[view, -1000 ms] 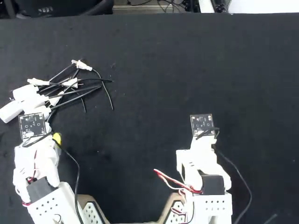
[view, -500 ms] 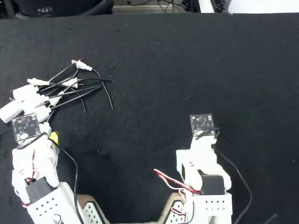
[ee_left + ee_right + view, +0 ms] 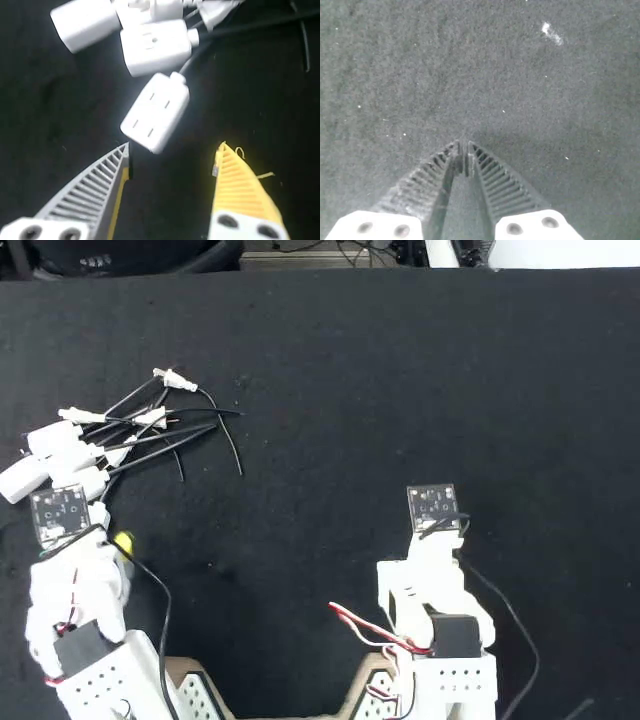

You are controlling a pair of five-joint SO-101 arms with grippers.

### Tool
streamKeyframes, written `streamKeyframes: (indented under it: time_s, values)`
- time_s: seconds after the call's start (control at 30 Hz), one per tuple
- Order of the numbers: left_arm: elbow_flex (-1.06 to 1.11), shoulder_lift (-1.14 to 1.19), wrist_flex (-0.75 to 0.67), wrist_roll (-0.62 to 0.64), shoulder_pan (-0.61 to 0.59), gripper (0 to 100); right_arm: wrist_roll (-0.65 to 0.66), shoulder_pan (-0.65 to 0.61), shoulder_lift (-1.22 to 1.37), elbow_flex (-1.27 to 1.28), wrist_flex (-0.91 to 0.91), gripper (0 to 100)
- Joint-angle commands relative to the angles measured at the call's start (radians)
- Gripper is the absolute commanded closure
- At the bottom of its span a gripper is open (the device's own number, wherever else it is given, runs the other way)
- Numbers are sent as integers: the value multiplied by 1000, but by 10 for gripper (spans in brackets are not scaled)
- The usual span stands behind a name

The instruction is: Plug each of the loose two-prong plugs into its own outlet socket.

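Several white outlet sockets [image 3: 45, 462] and white two-prong plugs [image 3: 168, 380] on black cords lie tangled at the table's left. In the left wrist view my left gripper [image 3: 172, 150] stands open just short of the nearest outlet socket [image 3: 155, 112], whose slots face the camera; three more sockets [image 3: 155, 45] lie beyond it. From above, the left arm [image 3: 62, 515] sits right beside the socket cluster. My right gripper [image 3: 465, 147] is shut with nothing in it over bare black cloth, and the right arm [image 3: 435, 508] rests near the table's front centre-right.
A black cloth covers the table [image 3: 400, 380]. Loose black cords [image 3: 215, 430] fan out to the right of the plug cluster. The arm bases and a red-white wire [image 3: 360, 630] sit at the front edge.
The left arm barely moved, only slightly toward the front. The right arm stayed still.
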Motion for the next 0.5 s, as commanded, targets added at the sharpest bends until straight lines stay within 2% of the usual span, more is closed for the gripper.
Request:
streamKeyframes:
  time_s: [0.0, 0.27, 0.47]
  values:
    - [-79, 6, -3, -17, -15, 725, 5, -20, -93, 1, 8, 985]
    - [-79, 6, -43, -213, -16, 730, 5, -20, -93, 1, 8, 985]
    - [-67, 6, -118, -204, -19, 730, 5, -20, -93, 1, 8, 985]
